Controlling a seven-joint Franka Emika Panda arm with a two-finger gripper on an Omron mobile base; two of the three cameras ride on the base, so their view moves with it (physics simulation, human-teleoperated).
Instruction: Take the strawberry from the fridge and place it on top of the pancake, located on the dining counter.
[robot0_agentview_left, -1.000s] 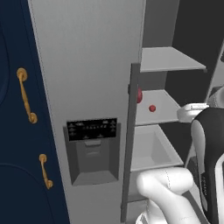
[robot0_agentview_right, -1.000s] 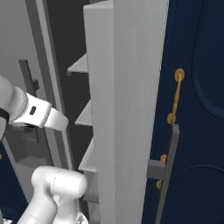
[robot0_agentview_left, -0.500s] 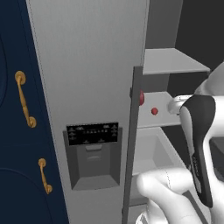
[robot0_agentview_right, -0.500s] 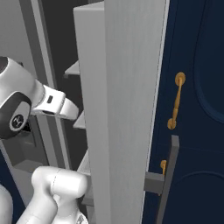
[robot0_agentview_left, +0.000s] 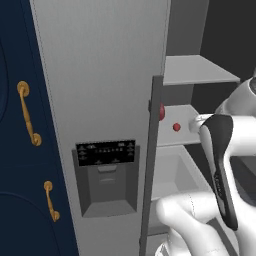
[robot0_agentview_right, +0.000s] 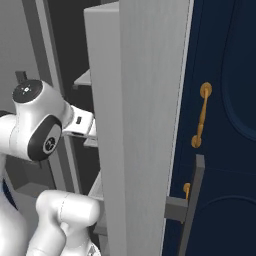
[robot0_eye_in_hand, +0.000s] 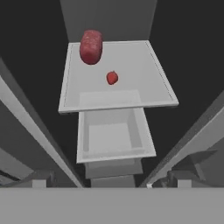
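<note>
The strawberry, small and bright red, lies on a pale grey shelf inside the open fridge. In the left base view the strawberry sits on the middle shelf just left of my white hand. My gripper is open, its fingertips wide apart, with nothing between them. It hangs short of the shelf, looking down on it, well apart from the berry. The pancake and the dining counter are out of view.
A larger dark red fruit lies behind the strawberry on the same shelf. An open drawer sits below. The fridge's open door stands to the right of the shelves. Navy cabinets with brass handles flank the fridge.
My arm has risen and swung its hand in toward the middle shelf, closer to the strawberry. The gripper has stayed open. The fruit has not moved.
</note>
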